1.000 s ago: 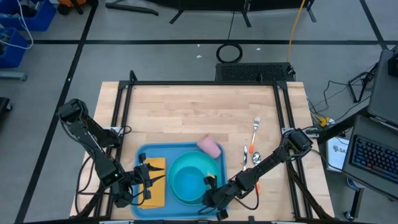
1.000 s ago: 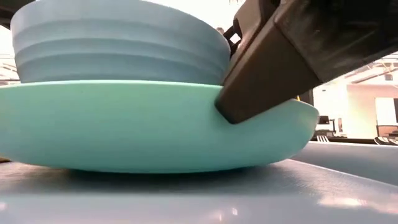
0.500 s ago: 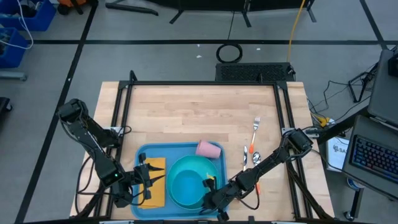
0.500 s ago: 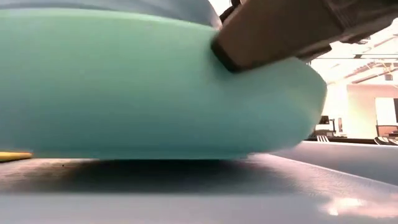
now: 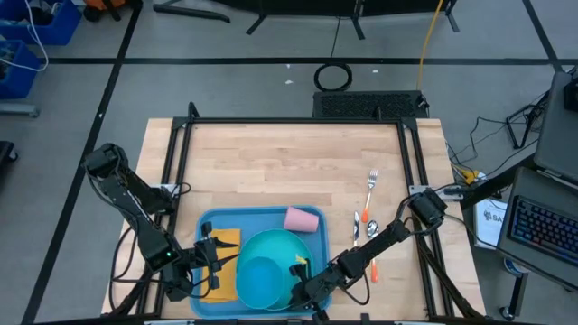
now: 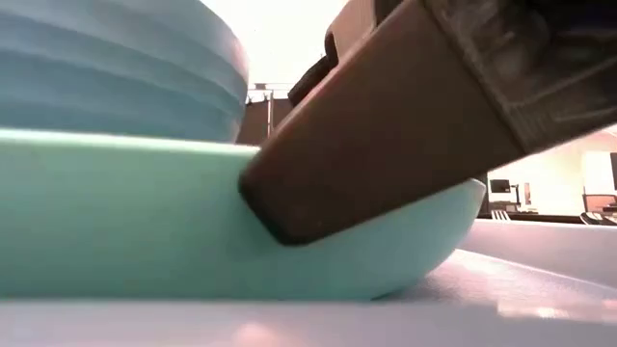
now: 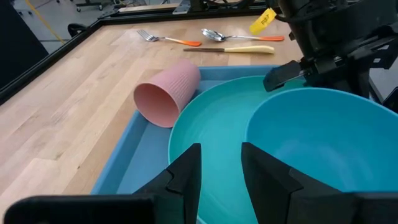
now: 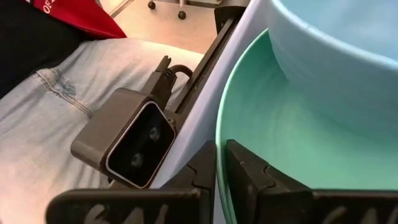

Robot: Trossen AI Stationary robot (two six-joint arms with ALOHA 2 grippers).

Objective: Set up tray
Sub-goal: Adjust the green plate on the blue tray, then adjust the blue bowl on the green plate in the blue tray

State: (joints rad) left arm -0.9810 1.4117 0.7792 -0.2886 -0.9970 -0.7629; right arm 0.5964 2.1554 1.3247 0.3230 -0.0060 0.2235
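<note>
A robotics lab, pale wooden tabletop [image 5: 289,171] sitting in a black metal frame [image 5: 298,120], cables trailing over grey floor [image 5: 226,81], computer keyboard [image 5: 545,230] lying alongside

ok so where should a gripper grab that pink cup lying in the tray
Grip the pink cup across its ribbed side wall, coming from above: it lies tipped on its side in the tray, beside the plate, so its mouth faces sideways and offers no upright rim.

tray [image 5: 217,223] mostly under plate [image 5: 271,246] and napkin [image 5: 224,262]
</note>
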